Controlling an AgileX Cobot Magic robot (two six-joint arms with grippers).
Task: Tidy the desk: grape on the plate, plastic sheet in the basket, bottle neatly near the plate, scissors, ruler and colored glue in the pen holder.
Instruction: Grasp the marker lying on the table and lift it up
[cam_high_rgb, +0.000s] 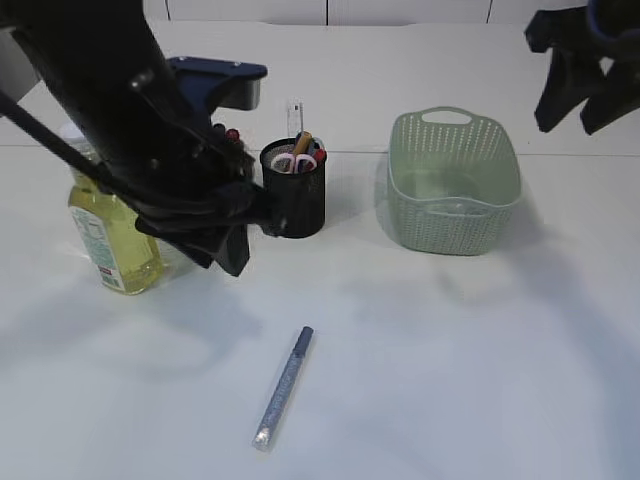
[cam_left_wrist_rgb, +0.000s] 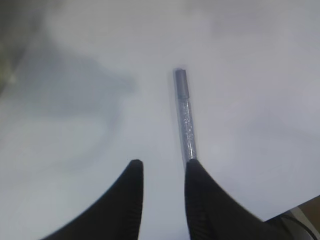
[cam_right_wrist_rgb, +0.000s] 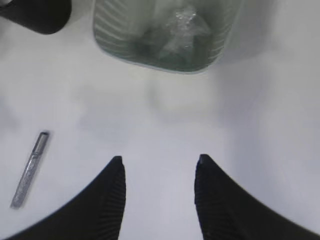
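Exterior view: slanted down from about chest height, facing the desk (cam_high_rgb: 480, 380) front-on. Left wrist view: close above the desk, looking down past the left gripper (cam_left_wrist_rgb: 163, 172); glue pen (cam_left_wrist_rgb: 184, 115) just ahead of its fingertips. Right wrist view: higher, looking down past the right gripper (cam_right_wrist_rgb: 160, 167); basket (cam_right_wrist_rgb: 115, 45) ahead, same pen front-left. All three views share the pen.

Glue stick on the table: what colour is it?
Silvery glitter body with a grey-blue cap; the glue stick shows best in the left wrist view.

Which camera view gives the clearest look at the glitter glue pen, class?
The left wrist view: the glitter glue pen lies close and central. The exterior view shows it whole but small; the right wrist view catches it near the left edge.
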